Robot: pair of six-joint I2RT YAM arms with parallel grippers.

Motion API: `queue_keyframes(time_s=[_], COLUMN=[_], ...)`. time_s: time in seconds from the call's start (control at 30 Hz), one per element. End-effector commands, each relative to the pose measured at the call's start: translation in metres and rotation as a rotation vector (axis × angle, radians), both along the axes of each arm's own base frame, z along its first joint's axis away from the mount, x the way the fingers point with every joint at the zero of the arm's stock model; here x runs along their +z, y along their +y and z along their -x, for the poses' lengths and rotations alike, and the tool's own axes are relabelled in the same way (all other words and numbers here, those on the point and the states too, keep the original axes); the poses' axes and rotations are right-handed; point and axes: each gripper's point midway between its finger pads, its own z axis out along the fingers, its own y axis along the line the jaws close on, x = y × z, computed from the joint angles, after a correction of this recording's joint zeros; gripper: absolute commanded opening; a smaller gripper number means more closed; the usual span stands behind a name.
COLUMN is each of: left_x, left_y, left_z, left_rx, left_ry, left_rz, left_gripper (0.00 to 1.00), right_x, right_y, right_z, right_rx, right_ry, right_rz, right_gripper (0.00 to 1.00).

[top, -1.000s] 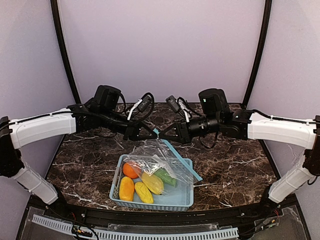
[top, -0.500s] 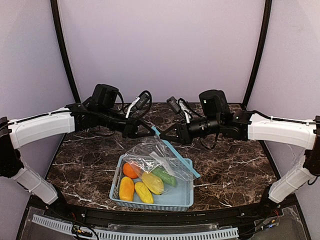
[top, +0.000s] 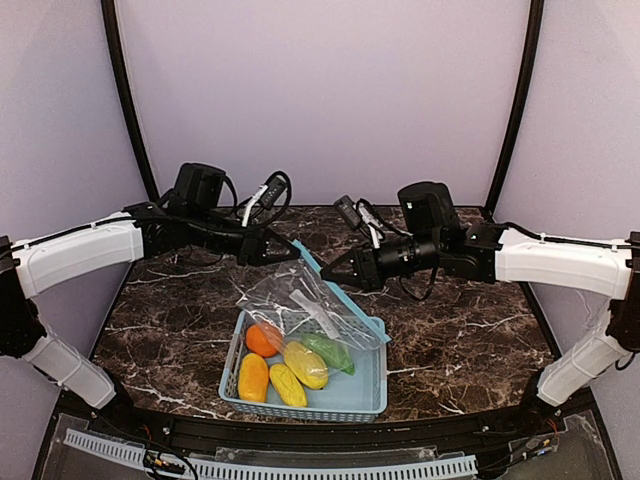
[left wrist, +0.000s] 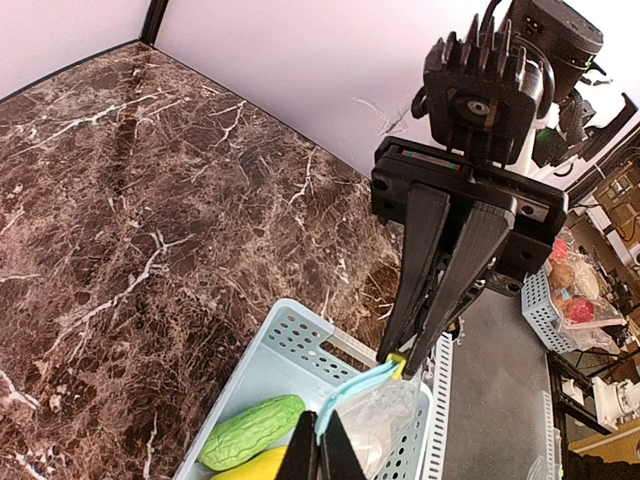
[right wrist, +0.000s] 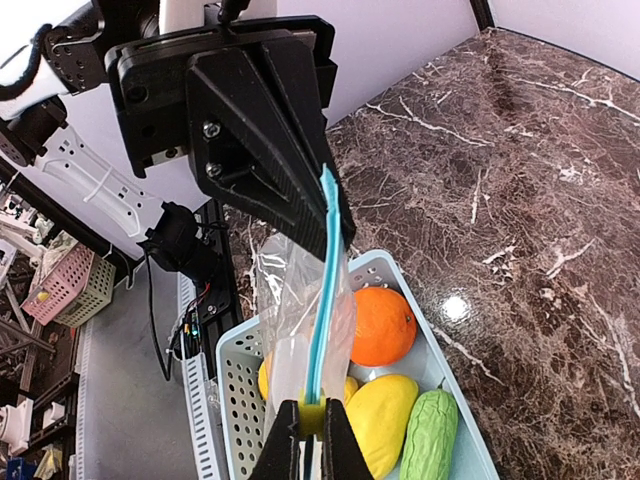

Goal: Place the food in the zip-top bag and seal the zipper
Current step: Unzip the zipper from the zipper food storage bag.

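Right at the near edge we have the light blue perforated basket (top: 310,410) sitting on the marble table (top: 170,320), and the food is all lying in it. The orange (top: 261,340) is at the left, the yellow fruits (top: 287,385) are toward the front and middle, and the green pod (top: 328,352) is just right of them.

Above that the zip-top bag (top: 300,305) hangs clear and crinkly over the basket's far half, its lower folds drooping toward the food (we cannot tell whether they touch the orange). Along its top edge runs the zipper (right wrist: 322,300), stretched on a slant between the two arms, with its low end reaching the basket's right rim.

The right gripper (top: 338,280) has its fingers pinched together on the strip partway up, and its wrist view shows a small yellow-green bit between the tips. Further back, the left gripper (top: 288,249) is clamped tight on the strip's upper end. The two grippers face each other, near but apart. Behind them we see dark marble, then the pale lilac wall (top: 320,100).
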Motion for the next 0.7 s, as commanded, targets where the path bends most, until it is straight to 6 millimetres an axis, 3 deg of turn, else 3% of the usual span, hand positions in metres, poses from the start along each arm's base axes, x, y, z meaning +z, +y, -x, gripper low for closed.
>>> queue_keyframes(time_s=[0.0, 0.67], left_x=[0.018, 0.031], left_y=[0.017, 0.044], left_z=[-0.015, -0.036], left_rx=[0.083, 0.187], left_ry=[-0.051, -0.091], left_rz=[0.025, 0.032], left_gripper=[0.01, 0.01], right_x=[-0.008, -0.014], right_y=[-0.006, -0.008], right_z=[0.009, 0.008], right_rx=[0.015, 0.008], right_ry=[0.029, 0.038], right_rz=[0.023, 0.035], right_gripper=[0.00, 0.00])
